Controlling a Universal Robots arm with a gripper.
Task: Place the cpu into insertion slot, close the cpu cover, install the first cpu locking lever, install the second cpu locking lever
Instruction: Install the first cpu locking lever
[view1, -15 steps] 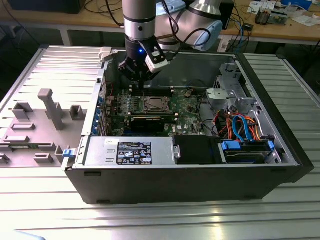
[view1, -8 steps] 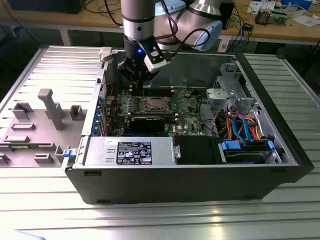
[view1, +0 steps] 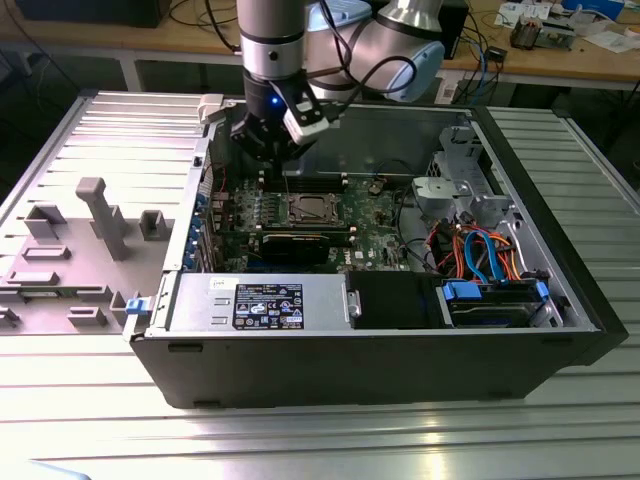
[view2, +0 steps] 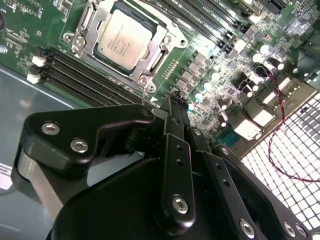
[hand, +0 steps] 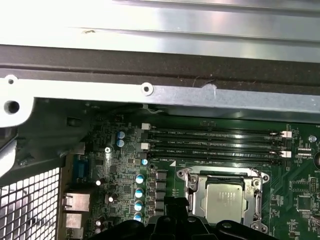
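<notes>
Nearest the case (view1: 350, 365) front, printed label (view1: 268, 305) on the grey power supply (view1: 200, 300), behind it silvery chip (view1: 306, 209) seated in the socket (view2: 70, 39) on the green board (view1: 380, 215), metal cover (view2: 152, 52) down around it, farther back toward the exterior view's left gripper (view1: 262, 165) hovering, fingers (view2: 175, 150) closed together, holding nothing.

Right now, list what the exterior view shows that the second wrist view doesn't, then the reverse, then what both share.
Exterior view: the whole open computer case, its power supply, blue and orange cables, and a grey fixture tray at the exterior view's left.

Second wrist view: a white perforated grille and a red-black wire crossing it.

Both: the gripper, shut, hanging over the green board close to a corner of the cpu cover, with the cpu seated inside that frame.
</notes>
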